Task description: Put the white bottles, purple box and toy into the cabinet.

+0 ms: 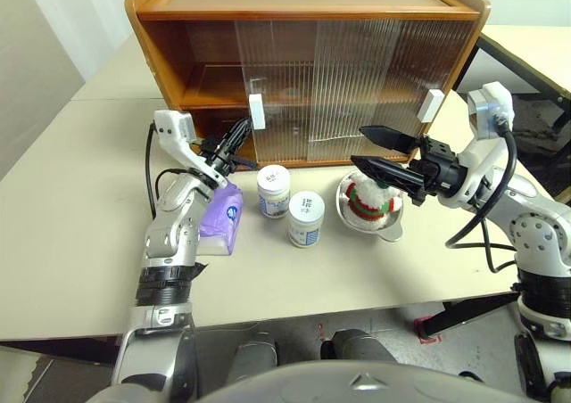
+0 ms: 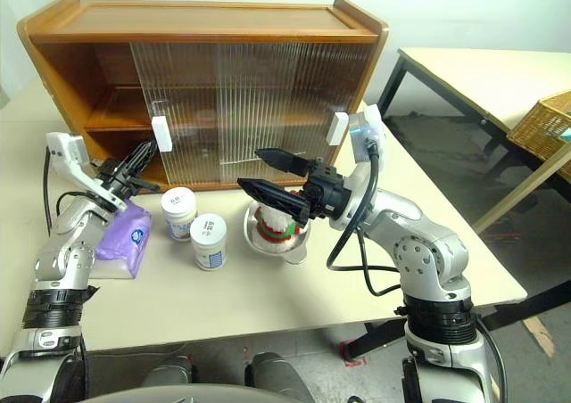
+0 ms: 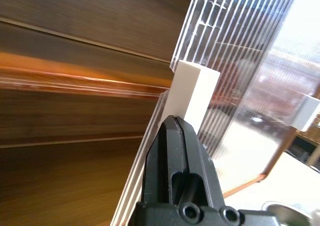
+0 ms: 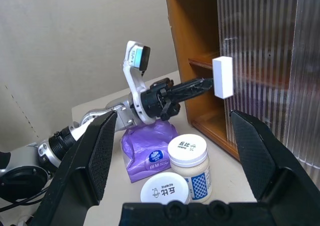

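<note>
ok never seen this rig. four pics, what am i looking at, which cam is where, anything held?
A two-armed humanoid robot at a table. Two pictures come from its head camera looking down; two from cameras on its wrists, looking along the fingers. The left gripper is shut, its tip at the white handle of the cabinet door, holding nothing. The right gripper is open and empty, above the toy, which sits in a steel bowl. Also on the table: two white bottles and a purple box.
</note>
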